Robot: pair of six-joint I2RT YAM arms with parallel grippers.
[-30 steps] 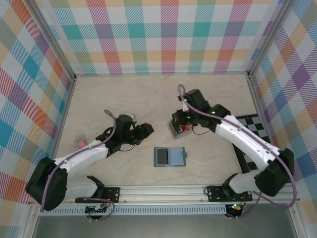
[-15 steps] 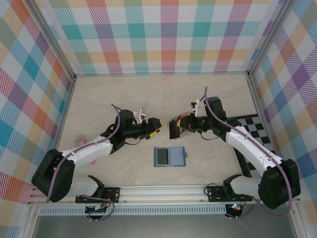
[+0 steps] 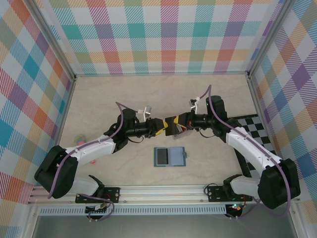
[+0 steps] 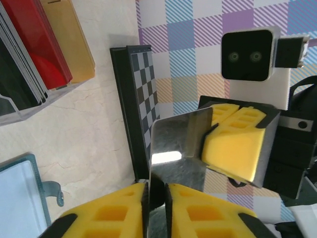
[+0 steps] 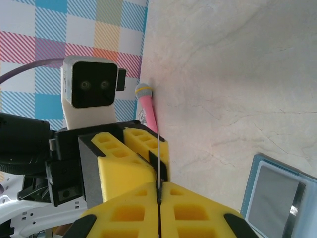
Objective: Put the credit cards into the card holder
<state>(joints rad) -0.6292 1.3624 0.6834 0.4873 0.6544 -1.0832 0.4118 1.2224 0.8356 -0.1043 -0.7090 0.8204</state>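
Over the table's (image 3: 124,94) middle: left gripper (image 3: 158,125) and right gripper (image 3: 173,123) meet tip to tip.
Left gripper: fingers closing on one edge of the silver-grey card (image 4: 176,148).
Right gripper: pads pressed together on the same card's other side.
Card holder (image 3: 170,156): lying open toward the table's near edge, apart from both grippers.
Other cards: black card (image 4: 15,74), red card (image 4: 42,44) and gold card (image 4: 72,39) standing in a clear rack (image 4: 39,101).

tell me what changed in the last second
The right gripper turned nearly on the spot, carrying the silver card. The left gripper reached right to meet it and is closing its jaws on the same card, which only the right one pinches so far. The holder stayed open where it lay.
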